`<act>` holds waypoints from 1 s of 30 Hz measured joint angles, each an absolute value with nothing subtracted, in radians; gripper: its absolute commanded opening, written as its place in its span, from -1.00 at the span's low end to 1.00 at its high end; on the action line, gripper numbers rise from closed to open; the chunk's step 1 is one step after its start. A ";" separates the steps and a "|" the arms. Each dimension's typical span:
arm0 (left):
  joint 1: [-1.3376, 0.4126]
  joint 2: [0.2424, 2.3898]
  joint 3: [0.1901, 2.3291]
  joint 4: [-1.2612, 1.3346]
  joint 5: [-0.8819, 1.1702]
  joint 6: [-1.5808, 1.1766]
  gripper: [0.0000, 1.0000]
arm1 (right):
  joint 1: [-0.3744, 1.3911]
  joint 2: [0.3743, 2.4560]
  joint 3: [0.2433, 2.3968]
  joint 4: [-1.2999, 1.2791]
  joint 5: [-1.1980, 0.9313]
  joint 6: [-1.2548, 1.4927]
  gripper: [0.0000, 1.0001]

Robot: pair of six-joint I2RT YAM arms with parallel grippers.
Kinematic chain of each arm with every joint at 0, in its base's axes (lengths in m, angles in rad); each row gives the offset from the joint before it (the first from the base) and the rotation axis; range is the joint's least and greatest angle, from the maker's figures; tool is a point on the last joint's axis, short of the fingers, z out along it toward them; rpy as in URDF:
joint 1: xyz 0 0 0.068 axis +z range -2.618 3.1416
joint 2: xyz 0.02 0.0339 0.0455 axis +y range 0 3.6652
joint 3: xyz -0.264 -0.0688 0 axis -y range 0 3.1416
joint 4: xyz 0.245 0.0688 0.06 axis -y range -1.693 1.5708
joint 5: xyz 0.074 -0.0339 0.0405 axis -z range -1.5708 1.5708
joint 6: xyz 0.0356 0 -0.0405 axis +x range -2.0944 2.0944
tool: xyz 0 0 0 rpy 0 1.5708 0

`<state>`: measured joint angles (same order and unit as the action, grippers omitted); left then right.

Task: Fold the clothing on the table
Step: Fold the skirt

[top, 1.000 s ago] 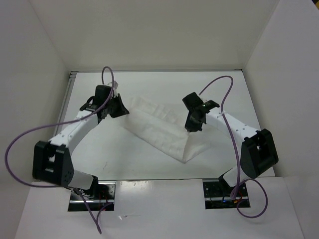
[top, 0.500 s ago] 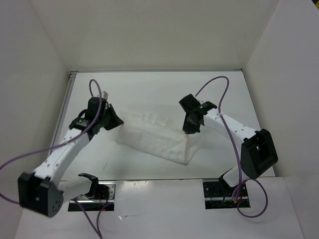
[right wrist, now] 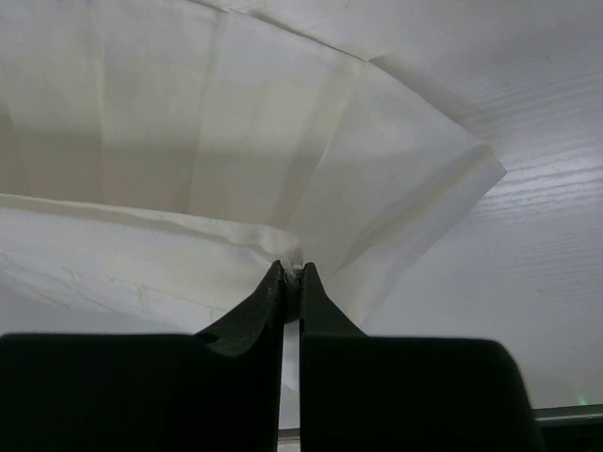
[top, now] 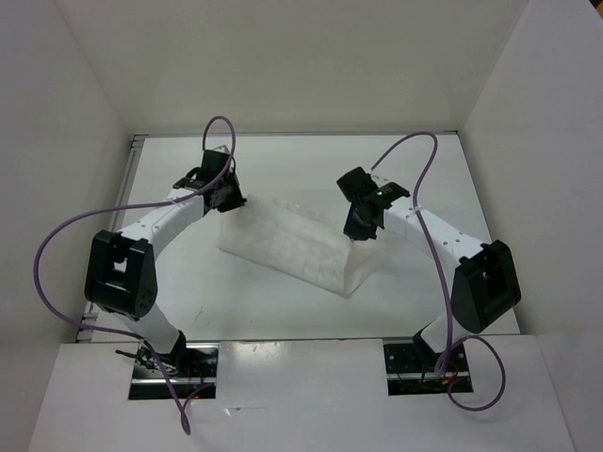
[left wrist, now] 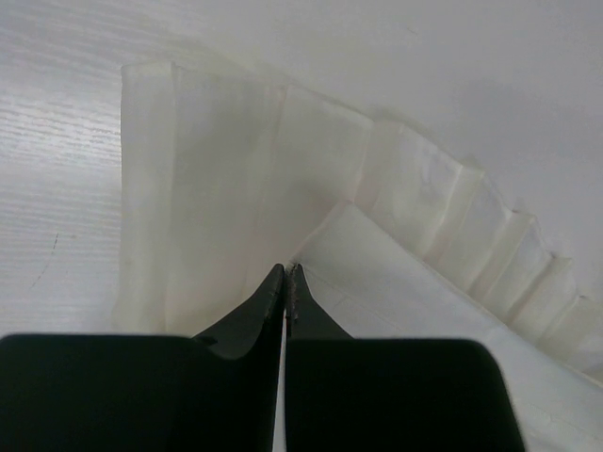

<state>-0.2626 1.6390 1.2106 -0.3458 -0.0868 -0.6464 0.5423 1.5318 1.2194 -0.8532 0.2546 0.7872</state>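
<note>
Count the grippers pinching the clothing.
2. The left gripper pinches a folded layer's corner near the left end of the clothing. The right gripper pinches a lifted edge near its right end. Neither is hidden.

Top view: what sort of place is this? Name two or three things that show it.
Probably a robot lab test cell, not a home: plain white walls box in a white table, the left arm and right arm are bolted at its near edge, and white clothing is on it.
</note>
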 measured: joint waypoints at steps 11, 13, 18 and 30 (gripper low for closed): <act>-0.263 1.673 1.248 -0.351 -0.084 -0.628 -1.00 | 0.540 1.588 1.234 -0.853 0.265 0.783 -0.99; -0.263 1.615 1.225 -0.368 -0.087 -0.630 -1.00 | 0.540 1.588 1.238 -0.852 0.273 0.779 -0.99; -0.271 1.406 1.190 -0.419 -0.088 -0.640 -1.00 | 0.540 1.569 1.248 -0.841 0.275 0.763 -0.99; -0.274 1.783 1.435 -0.366 -0.136 -0.622 -1.00 | 0.459 1.575 1.346 -0.807 0.300 0.727 -0.99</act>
